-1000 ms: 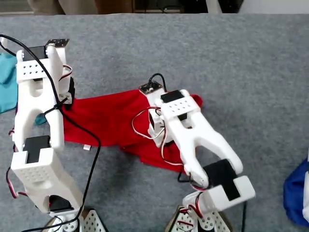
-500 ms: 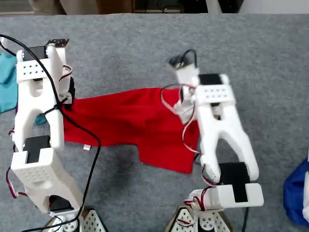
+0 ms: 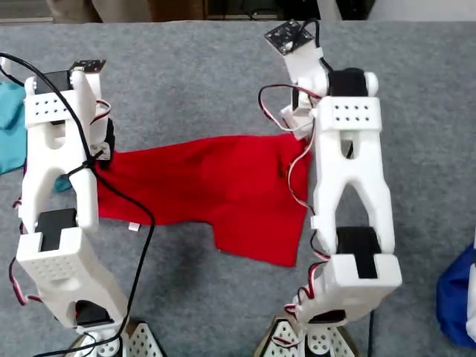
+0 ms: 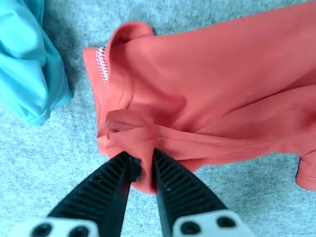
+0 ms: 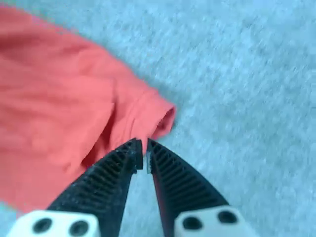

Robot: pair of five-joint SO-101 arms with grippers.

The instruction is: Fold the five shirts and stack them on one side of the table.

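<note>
A red shirt (image 3: 201,182) lies spread across the middle of the grey table. At its left edge my left gripper (image 3: 108,152) is shut on a bunched fold of the cloth; the left wrist view shows the black fingers (image 4: 113,187) pinching that fold of the red shirt (image 4: 207,89). My right gripper (image 3: 297,126) is at the shirt's far right corner. Seen from the right wrist, the right gripper (image 5: 143,148) is shut, its tips meeting in the air above the red shirt (image 5: 54,98).
A teal shirt (image 3: 9,130) lies at the table's left edge, close beside the left gripper, and the teal shirt (image 4: 24,64) nearly touches the red cloth. A blue garment (image 3: 455,297) sits at the right edge. Bare grey table stretches behind and to the right.
The right arm has risen and moved away over the shirt to its far right corner, and the shirt's right part has unfolded and stretched out that way. The left arm has not moved.
</note>
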